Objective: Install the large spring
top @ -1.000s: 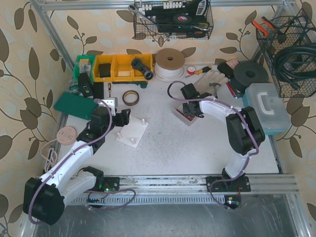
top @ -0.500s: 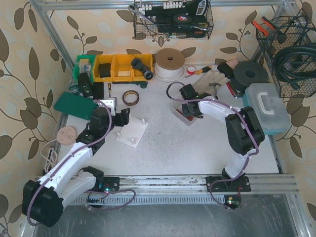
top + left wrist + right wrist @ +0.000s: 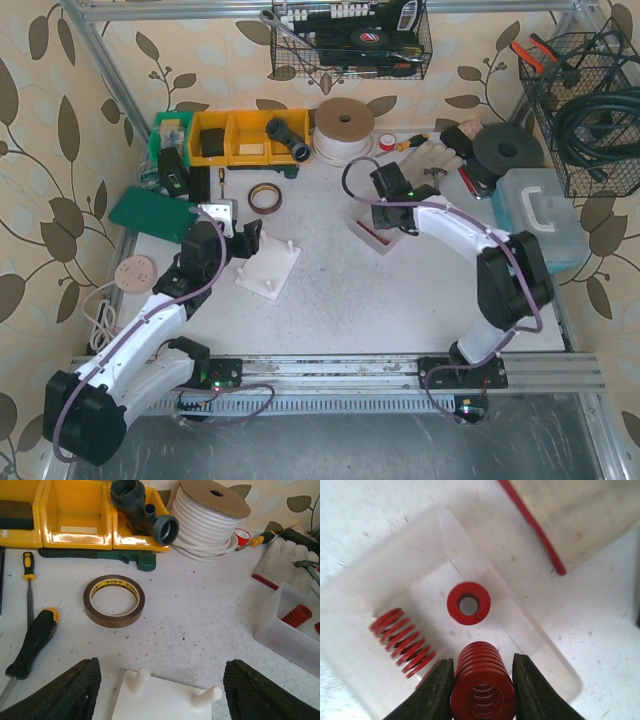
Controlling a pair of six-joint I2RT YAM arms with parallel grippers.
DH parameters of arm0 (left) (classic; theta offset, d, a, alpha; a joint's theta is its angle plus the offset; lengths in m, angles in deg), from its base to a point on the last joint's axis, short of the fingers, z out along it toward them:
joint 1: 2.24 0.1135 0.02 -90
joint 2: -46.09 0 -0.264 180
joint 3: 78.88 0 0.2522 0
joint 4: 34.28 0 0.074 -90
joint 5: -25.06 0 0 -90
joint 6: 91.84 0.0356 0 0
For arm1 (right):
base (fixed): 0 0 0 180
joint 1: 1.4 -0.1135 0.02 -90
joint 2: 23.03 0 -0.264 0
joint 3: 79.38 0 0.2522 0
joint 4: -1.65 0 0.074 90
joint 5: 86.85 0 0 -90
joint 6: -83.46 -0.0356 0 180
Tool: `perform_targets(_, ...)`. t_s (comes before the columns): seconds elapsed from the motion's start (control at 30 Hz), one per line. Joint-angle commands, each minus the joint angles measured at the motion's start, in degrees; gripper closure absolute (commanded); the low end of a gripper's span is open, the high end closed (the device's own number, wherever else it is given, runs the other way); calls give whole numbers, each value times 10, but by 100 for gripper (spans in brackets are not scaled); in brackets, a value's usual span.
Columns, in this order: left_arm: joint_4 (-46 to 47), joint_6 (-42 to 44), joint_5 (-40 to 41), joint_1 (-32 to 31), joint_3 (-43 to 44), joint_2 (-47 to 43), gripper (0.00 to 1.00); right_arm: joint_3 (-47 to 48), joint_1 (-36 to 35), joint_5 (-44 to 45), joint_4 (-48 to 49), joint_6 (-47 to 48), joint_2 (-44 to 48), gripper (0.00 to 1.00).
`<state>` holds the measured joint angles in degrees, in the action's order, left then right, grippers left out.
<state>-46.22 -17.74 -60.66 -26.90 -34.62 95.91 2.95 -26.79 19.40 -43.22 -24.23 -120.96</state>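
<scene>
1. The right end effector point(image 3: 483, 694) is clamped on the large spring point(image 3: 482, 672) — red coil squeezed between both fingers, its open end facing the wrist cam.
2. That spring sits over the clear tray point(image 3: 365, 585), which rests on the desk point(image 3: 400, 300) right of centre, near a glove point(image 3: 280, 562). Can't tell if its far end touches the tray floor.
3. Also in the tray: an upright spring point(image 3: 468, 603) and a sideways spring point(image 3: 402, 641), both red.
4. The left end effector point(image 3: 160, 697) is spread wide, gripping nothing, hovering at the far left corner of the white peg base point(image 3: 150, 707).
5. The base has four pegs, one near each corner — all upright. A brown tape roll point(image 3: 114, 601) lies flat on the desk just beyond it.
</scene>
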Motion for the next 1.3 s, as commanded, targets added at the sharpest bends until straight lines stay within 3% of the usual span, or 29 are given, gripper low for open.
perform_targets(0.0, 74, 28, -36, -7, -22, -13, 31, -9, -3, -15, -9, 26, 87, 100)
perform_targets(0.3, 304, 68, -233, -15, -65, 27, 42, -124, -3, -215, 122, 39, 288, 100)
perform_targets(0.5, 487, 182, -351, -53, -84, 85, 43, -180, -12, -306, 266, 18, 353, 100)
perform_targets(0.67, 375, 388, -322, -104, -30, 90, 36, -164, -47, -321, 292, 8, 355, 100)
perform_targets(0.83, 286, 491, -316, -111, 13, 97, 28, -145, -76, -329, 300, -4, 343, 100)
perform_targets(1.1, 331, 508, -323, -121, 5, 135, 28, -163, -95, -337, 364, -64, 341, 100)
perform_targets(1.27, 338, 508, -305, -129, 15, 148, 32, -153, -116, -330, 348, -52, 320, 100)
